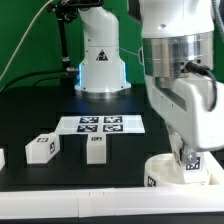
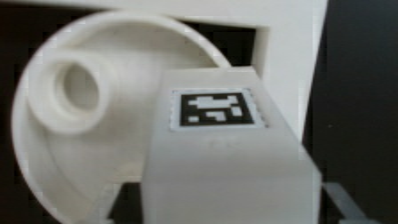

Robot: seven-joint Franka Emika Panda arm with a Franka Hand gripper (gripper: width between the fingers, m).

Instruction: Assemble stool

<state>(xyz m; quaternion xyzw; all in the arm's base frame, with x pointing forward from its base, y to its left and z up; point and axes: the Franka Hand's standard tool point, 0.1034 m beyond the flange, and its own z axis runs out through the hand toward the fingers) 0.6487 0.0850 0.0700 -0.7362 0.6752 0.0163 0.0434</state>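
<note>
The round white stool seat (image 1: 172,170) lies at the exterior view's right front, against a low white wall. My gripper (image 1: 186,156) comes down over it, shut on a chunky white leg (image 1: 192,162) with a square tag. In the wrist view the leg (image 2: 217,140) fills the middle between my jaws, its tag facing the camera, with the gripper (image 2: 228,206) closed on its sides. The seat (image 2: 107,120) lies behind it with one round socket (image 2: 75,90) showing. The leg's far end touches or hides part of the seat; I cannot tell whether it sits in a socket.
Two loose tagged legs (image 1: 42,147) (image 1: 96,148) lie on the black table at the left front, and another white part (image 1: 2,157) shows at the left edge. The marker board (image 1: 100,124) lies behind them. The robot base (image 1: 100,60) stands at the back. The low white wall (image 2: 267,25) is in front of the seat.
</note>
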